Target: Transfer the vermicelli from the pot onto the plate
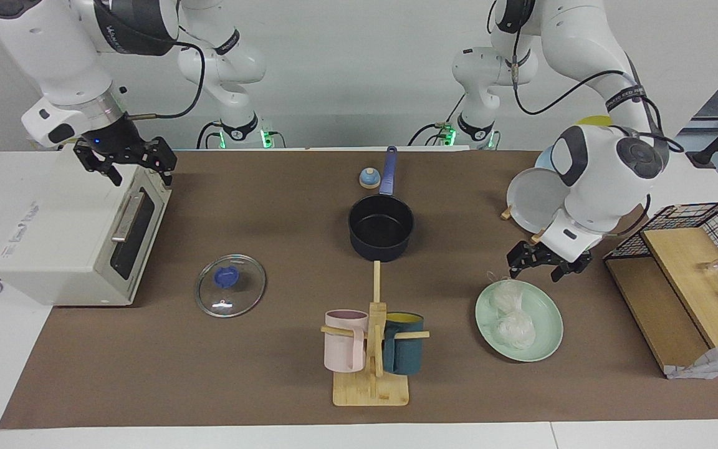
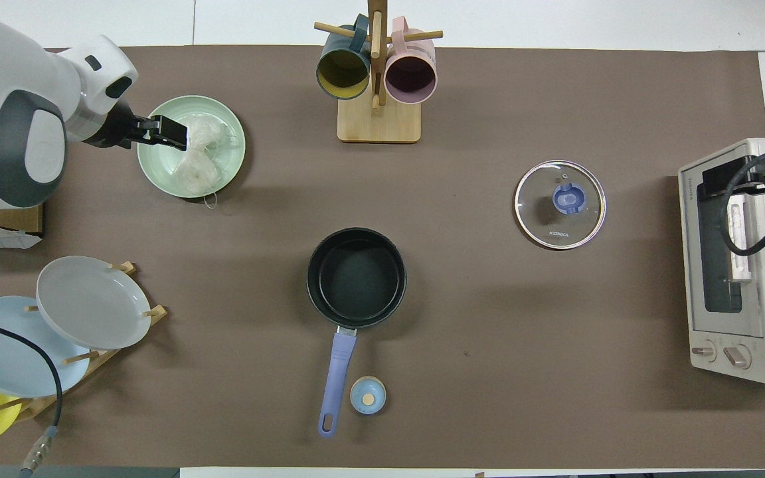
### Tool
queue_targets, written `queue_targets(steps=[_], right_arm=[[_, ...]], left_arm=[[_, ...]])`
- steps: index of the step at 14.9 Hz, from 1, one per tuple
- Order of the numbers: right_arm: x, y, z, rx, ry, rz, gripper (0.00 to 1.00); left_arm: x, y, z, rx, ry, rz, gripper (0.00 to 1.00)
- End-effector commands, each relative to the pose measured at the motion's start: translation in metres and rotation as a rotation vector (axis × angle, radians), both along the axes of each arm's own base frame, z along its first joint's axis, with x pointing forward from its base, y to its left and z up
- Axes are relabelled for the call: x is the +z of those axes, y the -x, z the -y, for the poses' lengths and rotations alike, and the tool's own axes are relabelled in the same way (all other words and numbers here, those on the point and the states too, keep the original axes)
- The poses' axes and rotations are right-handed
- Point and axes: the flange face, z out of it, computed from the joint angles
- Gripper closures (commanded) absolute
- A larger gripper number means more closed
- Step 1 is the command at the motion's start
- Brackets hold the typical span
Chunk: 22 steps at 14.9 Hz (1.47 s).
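The vermicelli (image 1: 512, 313) lies in two white clumps on the mint-green plate (image 1: 546, 340), toward the left arm's end of the table. In the overhead view the vermicelli (image 2: 198, 158) lies across the plate (image 2: 157, 169). My left gripper (image 1: 543, 265) is open and empty, well above the plate's rim; it also shows in the overhead view (image 2: 173, 131). The navy pot (image 1: 381, 232) stands empty mid-table, its blue handle pointing toward the robots; it also shows in the overhead view (image 2: 356, 275). My right gripper (image 1: 127, 163) waits open over the toaster oven (image 1: 78, 237).
A glass lid (image 1: 230, 285) lies between the oven and the pot. A mug tree (image 1: 374, 340) with two mugs stands farther from the robots than the pot. A plate rack (image 2: 90, 302) holds grey, light blue and yellow plates. A small blue cap (image 1: 369, 178) sits beside the pot handle. A wire basket (image 1: 689, 249) stands at the left arm's end.
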Motion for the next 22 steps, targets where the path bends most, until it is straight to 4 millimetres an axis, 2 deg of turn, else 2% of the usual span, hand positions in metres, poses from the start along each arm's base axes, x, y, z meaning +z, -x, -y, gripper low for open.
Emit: queue_targets(steps=[1,3,6,9,11,14,17,19,20,22], right_arm=[[0.000,0.006,-0.001,0.011,-0.009,-0.010,0.00],[0.004,0.007,-0.001,0.011,-0.011,-0.005,0.00],[0.008,0.010,-0.001,0.011,-0.010,-0.001,0.00],[0.013,0.018,-0.002,0.009,-0.011,-0.013,0.00],[0.015,0.022,-0.001,0.008,-0.011,-0.013,0.00],[0.015,0.022,0.005,-0.001,-0.007,-0.014,0.00],[0.015,0.022,0.011,-0.012,-0.008,-0.017,0.00],[0.016,0.022,0.011,-0.012,-0.005,-0.022,0.00],[0.016,0.022,0.011,-0.012,-0.005,-0.022,0.00],[0.016,0.022,0.011,-0.011,-0.005,-0.030,0.00]], left_arm=[[0.048,0.023,-0.016,0.014,-0.024,0.003,0.00],[0.079,0.038,-0.028,0.047,-0.033,0.010,0.00],[0.105,0.058,-0.047,0.065,-0.059,-0.018,0.00],[0.132,0.082,-0.051,0.067,-0.067,-0.045,0.00],[0.142,0.094,-0.054,0.064,-0.097,-0.066,0.00],[0.145,0.106,-0.052,0.056,-0.108,-0.124,0.00],[0.167,0.121,-0.045,0.037,-0.144,-0.187,0.00],[0.169,0.130,-0.045,0.046,-0.152,-0.233,0.00],[0.177,0.138,-0.043,0.073,-0.152,-0.220,0.00],[0.172,0.143,-0.048,0.098,-0.151,-0.230,0.00]])
